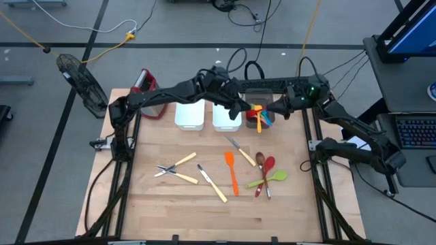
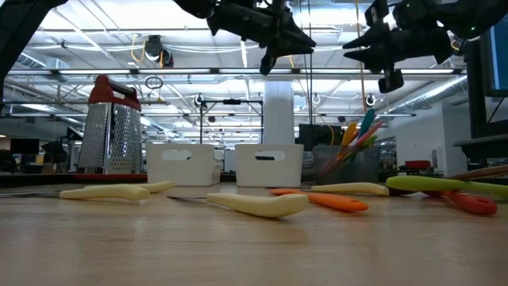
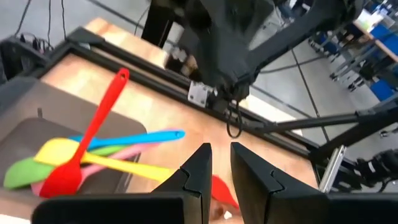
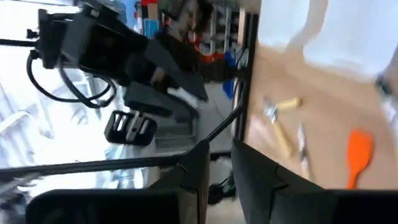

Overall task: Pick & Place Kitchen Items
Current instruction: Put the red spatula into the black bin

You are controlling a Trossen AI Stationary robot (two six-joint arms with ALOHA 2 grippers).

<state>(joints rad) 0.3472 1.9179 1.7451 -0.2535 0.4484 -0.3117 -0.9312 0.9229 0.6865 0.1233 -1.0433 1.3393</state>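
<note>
Several kitchen items stand in the dark bin point(image 1: 262, 101) at the far side: a red spoon point(image 3: 87, 137) and blue, yellow, green and pink pieces point(image 3: 124, 140). On the table lie an orange spatula point(image 1: 231, 170), a green spoon point(image 1: 270, 178), a red spoon point(image 1: 268, 165) and yellow-handled metal pieces point(image 1: 178, 169). My left gripper point(image 3: 221, 149) hangs high just left of the dark bin point(image 3: 25, 134), with a narrow gap and nothing between its tips. My right gripper point(image 4: 221, 146) hangs at the bin's right point(image 1: 276, 107), also narrowly open and with nothing between its fingers.
Two white bins point(image 1: 189, 116) point(image 1: 226, 117) stand left of the dark bin. A red-topped box grater point(image 1: 144, 83) is at the far left corner. The two arms meet close together above the bins. The table's near half holds only the scattered utensils.
</note>
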